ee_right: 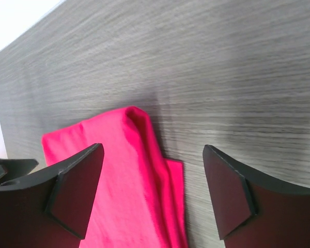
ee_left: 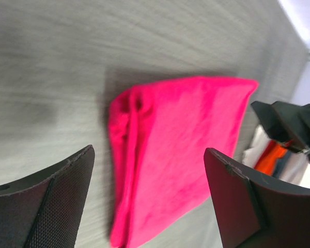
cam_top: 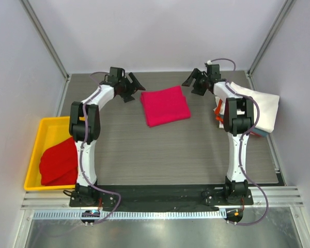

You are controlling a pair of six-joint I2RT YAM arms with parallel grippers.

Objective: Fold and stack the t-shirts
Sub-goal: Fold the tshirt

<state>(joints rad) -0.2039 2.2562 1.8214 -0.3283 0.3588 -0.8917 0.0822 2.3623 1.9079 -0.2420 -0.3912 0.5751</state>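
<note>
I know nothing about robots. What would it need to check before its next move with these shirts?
1. Left fingers open and empty: ok.
2. Right fingers open and empty: ok.
3. Pink shirt folded and lying on the table: ok.
4. Red shirt stacked on the pink one: not ok; it lies in the yellow tray.
5. White shirt at the right edge neatly folded: cannot tell; the right arm hides part of it.

Left arm (cam_top: 85,155) and right arm (cam_top: 237,155) reaching forward, elbows raised, wrists turned inward toward each other, left end effector (cam_top: 134,90) jaws spread wide, empty, right end effector (cam_top: 192,86) likewise
</note>
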